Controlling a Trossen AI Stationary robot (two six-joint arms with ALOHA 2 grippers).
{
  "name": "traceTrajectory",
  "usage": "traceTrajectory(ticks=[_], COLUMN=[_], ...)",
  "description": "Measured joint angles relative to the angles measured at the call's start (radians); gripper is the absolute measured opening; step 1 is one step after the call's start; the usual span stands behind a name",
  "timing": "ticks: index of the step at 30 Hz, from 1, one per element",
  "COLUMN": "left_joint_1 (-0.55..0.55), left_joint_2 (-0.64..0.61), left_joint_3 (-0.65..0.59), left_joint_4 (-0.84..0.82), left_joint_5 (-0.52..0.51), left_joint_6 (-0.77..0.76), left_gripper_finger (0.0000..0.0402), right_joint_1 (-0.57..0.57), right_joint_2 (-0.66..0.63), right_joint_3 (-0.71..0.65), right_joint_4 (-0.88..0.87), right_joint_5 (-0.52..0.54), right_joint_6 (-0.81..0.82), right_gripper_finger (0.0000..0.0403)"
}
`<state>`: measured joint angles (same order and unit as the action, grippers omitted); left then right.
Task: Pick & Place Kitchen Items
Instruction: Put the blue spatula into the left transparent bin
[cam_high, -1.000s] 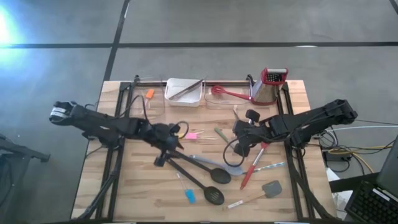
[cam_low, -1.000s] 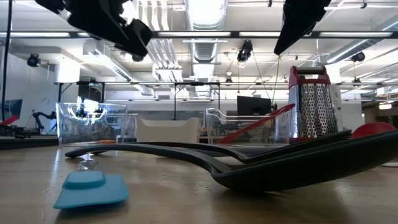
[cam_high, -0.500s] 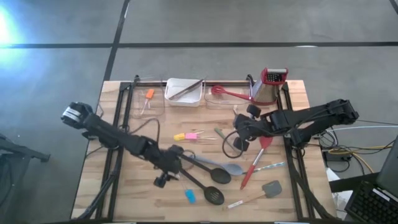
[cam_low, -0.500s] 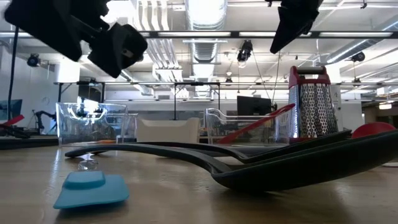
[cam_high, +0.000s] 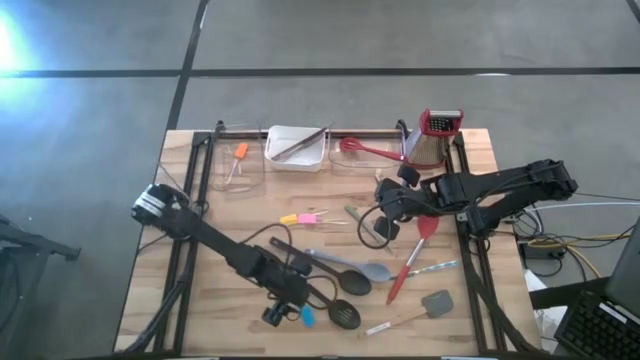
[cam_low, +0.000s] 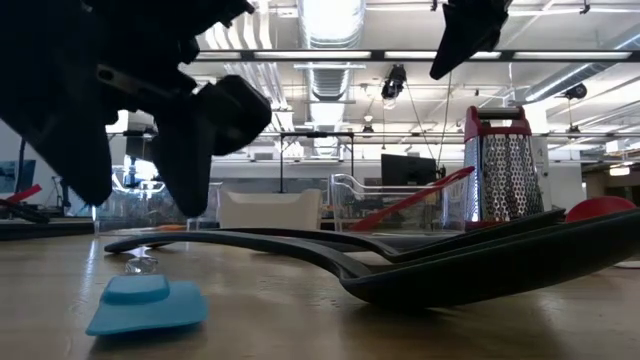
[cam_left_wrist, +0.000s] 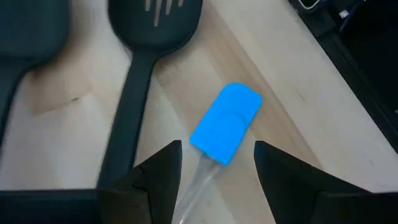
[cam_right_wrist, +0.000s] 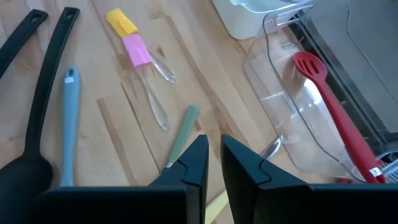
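Note:
A blue spatula (cam_left_wrist: 225, 121) with a clear handle lies flat on the table near its front edge and also shows in the high view (cam_high: 305, 316) and the low view (cam_low: 145, 300). My left gripper (cam_left_wrist: 217, 168) is open and hangs just above it (cam_low: 145, 165), one finger on each side of the clear handle, touching nothing. My right gripper (cam_right_wrist: 215, 165) is shut and empty, high above the table's middle right (cam_high: 385, 212). Black spoons (cam_high: 345, 300), a grey spoon (cam_high: 372, 270) and a red spatula (cam_high: 412, 255) lie between the arms.
Yellow and pink pieces (cam_high: 300, 218) and a green-handled tool (cam_right_wrist: 183, 134) lie mid-table. At the far edge stand a clear bin with an orange piece (cam_high: 240, 152), a white tray (cam_high: 285, 158) with metal tongs, a clear bin with a red spoon (cam_high: 365, 150) and a box grater (cam_high: 435, 135).
My left gripper has swung from the table's middle toward the near edge and right, and come down over the blue spatula, staying open. My right gripper has drifted a little toward the far edge. No utensil has moved.

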<state>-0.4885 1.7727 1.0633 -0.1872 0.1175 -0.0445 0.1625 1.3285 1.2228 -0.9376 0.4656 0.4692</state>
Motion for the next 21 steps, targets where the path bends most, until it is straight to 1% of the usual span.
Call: traceTrajectory(ticks=[3,8,15,21], left_joint_1=[0.0,0.0,-0.006,-0.03], left_joint_2=[0.03,0.057,0.103,0.145], left_joint_3=[0.021,0.027,0.026,0.028], left_joint_4=[-0.003,-0.011,-0.022,-0.013], left_joint_5=[0.025,0.027,0.006,-0.052], left_joint_6=[-0.007,0.003,0.071,0.137], left_gripper_finger=[0.0206,0.0206,0.0204,0.0197], right_joint_1=[0.0,0.0,0.0,0.0], right_joint_2=[0.0,0.0,0.0,0.0], right_joint_3=[0.0,0.0,0.0,0.0], right_joint_4=[0.0,0.0,0.0,0.001], right_joint_5=[-0.003,-0.003,-0.003,-0.002], right_joint_6=[0.001,-0.004,-0.005,-0.005], right_gripper_finger=[0.0038,0.0038,0.0038,0.0038])
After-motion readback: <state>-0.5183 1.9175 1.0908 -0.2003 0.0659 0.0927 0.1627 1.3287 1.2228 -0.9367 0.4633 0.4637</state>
